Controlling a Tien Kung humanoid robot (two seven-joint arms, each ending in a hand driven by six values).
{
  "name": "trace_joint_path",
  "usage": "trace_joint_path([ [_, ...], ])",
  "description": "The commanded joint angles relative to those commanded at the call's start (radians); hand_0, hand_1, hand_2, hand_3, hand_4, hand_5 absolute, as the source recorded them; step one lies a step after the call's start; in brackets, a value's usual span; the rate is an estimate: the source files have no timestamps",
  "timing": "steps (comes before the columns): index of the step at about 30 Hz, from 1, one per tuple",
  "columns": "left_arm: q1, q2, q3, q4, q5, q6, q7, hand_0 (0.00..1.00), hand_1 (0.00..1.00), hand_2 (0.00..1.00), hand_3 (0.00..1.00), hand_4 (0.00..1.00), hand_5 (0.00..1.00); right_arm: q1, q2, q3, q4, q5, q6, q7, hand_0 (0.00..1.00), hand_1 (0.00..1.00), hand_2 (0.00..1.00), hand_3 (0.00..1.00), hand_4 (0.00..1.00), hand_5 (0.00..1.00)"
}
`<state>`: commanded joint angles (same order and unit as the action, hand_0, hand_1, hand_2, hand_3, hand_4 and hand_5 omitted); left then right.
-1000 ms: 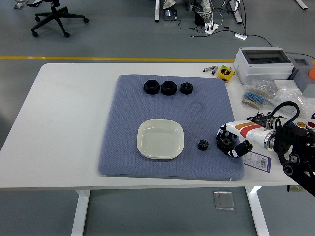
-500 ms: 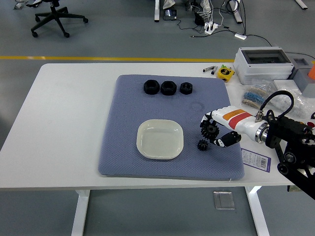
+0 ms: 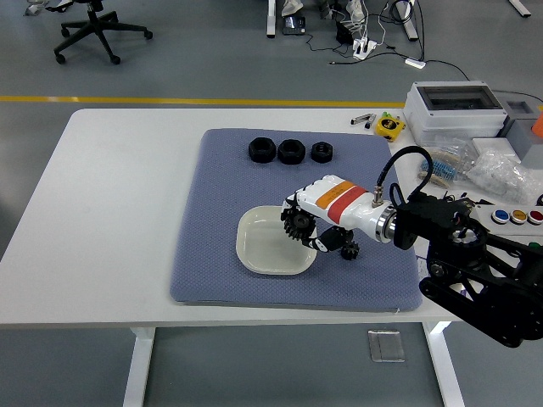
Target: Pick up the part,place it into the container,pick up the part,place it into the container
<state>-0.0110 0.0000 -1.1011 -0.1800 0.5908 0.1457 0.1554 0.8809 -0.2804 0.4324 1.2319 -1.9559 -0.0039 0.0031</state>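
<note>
Moved since a second ago: right hand [image 3: 307,225], carried leftward from the mat's right edge to a spot over the right side of the dish; large gear [image 3: 297,224] carried with it.

Right hand: white shell with orange and red bands, fingers curled tight around the large gear, nothing else held; gear kept aloft above the dish's right rim, apparently not yet touching the dish floor; held there, by judgement, so that release drops it inside the rim rather than on the mat.

Dish [image 3: 265,244]: cream, square with rounded corners, shallow; sits near-centre on the mat; no part lying in it yet; serves as the container.

Small gear [image 3: 349,250]: black, flat on the mat just right of the dish, partly tucked under the hand's wrist side; second part of the task, untouched.

Nuts [image 3: 290,151]: three black, in a row along the mat's far edge, well apart from the dish; not involved.

Mat [image 3: 212,212]: blue-grey, textured, covering the table's middle; presumably to keep parts from sliding or rolling.

Table [image 3: 110,212]: white; grey box [image 3: 450,110], yellow item [image 3: 389,126] and bagged hardware at far right, clear of the work.

Left arm: out of view.

Stage, by judgement: first placement nearly complete; opening of fingers pending; risk of the gear catching the rim and tipping out rightward.
</note>
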Motion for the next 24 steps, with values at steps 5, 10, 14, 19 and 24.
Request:
trace_joint_path([
  [5,-0.006,0.0,-0.002,0.0,-0.001,0.005,-0.002,0.863,0.816,0.848,0.607,0.539,0.722,0.056,0.057,-0.057,-0.07,0.008,0.001,-0.029,0.403,0.452,0.507,0.618,0.707,0.062],
  [10,-0.008,0.0,-0.003,0.0,-0.003,0.009,-0.004,0.863,0.816,0.848,0.607,0.539,0.722,0.08,0.085,-0.085,-0.095,-0.012,0.047,-0.04,0.403,0.452,0.507,0.618,0.707,0.062],
  [14,-0.009,0.0,-0.003,0.0,0.0,0.009,-0.002,0.855,0.815,0.845,0.607,0.544,0.726,0.085,0.093,-0.097,-0.108,-0.026,0.06,-0.013,0.669,0.706,0.809,0.967,0.998,0.313],
  [19,-0.008,0.0,-0.007,0.0,0.007,0.009,0.001,0.842,0.814,0.844,0.607,0.544,0.721,0.08,0.083,-0.089,-0.106,-0.021,0.057,0.006,0.818,0.809,0.906,0.998,0.998,0.349],
  [24,-0.006,0.0,-0.011,0.0,0.012,0.008,0.003,0.841,0.813,0.843,0.605,0.543,0.719,0.076,0.059,-0.063,-0.096,-0.008,0.06,0.013,0.829,0.817,0.904,0.998,0.998,0.375],
])
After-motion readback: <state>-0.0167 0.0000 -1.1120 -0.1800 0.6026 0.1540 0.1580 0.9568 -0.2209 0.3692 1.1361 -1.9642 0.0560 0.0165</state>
